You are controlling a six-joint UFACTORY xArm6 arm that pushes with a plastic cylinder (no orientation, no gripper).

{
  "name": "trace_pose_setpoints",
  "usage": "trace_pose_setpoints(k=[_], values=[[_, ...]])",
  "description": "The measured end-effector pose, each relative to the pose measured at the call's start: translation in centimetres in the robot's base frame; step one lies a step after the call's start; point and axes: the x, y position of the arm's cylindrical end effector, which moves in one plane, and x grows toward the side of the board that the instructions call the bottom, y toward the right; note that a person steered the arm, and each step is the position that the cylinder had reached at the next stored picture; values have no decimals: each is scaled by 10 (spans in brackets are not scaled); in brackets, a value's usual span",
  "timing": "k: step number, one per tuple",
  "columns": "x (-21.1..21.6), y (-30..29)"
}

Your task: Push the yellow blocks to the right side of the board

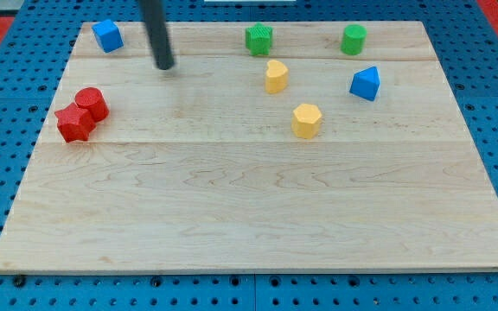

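Camera view: my tip [164, 65] left of yellow blocks [276, 76], no writing.

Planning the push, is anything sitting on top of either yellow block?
No. Both yellow blocks, upper and lower, have bare tops. My tip sits far to the view's left.

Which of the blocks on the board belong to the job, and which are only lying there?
For the job:
- yellow heart-shaped block
- yellow hexagonal block
- my tip, far to the view's left of both

Only lying there:
- blue cube
- blue triangular block
- green star-shaped block
- green cylinder
- red cylinder
- red star-shaped block
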Motion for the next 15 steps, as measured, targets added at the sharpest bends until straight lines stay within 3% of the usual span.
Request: trace_pose_setpoints(k=[2, 4, 5, 6, 8, 9, 10, 12, 15], values=[[9, 123], [73, 174], [74, 167], [85, 110], [133, 214], [142, 211], [180, 211], [149, 257], [159, 205]])
